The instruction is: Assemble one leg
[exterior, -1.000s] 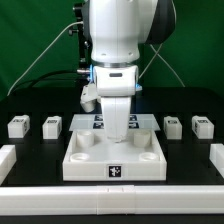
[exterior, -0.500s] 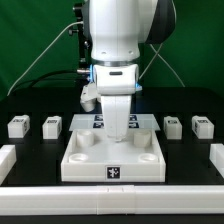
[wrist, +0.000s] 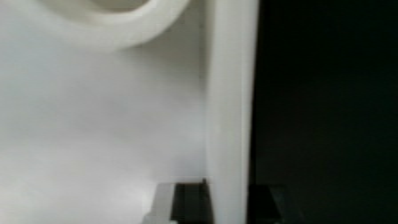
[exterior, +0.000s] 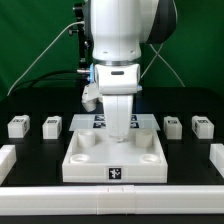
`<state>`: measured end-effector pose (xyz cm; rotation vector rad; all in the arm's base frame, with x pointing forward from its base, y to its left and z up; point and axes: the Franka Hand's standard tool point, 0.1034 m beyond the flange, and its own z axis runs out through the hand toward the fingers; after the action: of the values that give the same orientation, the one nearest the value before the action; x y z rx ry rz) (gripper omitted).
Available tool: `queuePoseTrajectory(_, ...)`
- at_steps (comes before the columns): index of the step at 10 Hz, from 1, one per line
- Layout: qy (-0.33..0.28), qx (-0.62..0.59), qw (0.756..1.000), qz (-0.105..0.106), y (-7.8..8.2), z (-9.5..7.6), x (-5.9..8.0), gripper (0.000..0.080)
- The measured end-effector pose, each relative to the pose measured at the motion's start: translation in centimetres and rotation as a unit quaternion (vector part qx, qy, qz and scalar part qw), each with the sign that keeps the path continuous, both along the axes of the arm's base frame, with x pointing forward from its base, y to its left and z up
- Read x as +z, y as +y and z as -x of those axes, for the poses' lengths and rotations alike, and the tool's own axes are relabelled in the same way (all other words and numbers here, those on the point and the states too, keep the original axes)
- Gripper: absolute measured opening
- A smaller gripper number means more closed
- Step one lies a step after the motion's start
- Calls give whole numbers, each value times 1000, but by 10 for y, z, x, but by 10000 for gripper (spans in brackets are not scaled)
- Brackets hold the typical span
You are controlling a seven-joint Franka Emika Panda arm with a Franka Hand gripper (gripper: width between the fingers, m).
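Your claw (exterior: 118, 132) sits low at the tray-like part's (exterior: 85, 165) back wall, probably to drag it, four legs (exterior: 51, 126) lying either side (the claw is closed on that wall).

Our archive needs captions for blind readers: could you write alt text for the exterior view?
A white robot arm reaches straight down to the far side of a large white square tray-like part with corner sockets on a black table. Four small white tagged legs stand in a row beside it, two on each side.
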<state>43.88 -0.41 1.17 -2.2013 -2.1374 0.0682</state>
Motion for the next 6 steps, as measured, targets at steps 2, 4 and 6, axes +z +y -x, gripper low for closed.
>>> queuePoseTrajectory(2,-1,11,1000,-2,11,-8,-3,67)
queuePoseTrajectory(4,-4,16,1000,-4,20,-15,-3,67)
queuePoseTrajectory(6,-8,19,1000,-8,33,-24,-3,67)
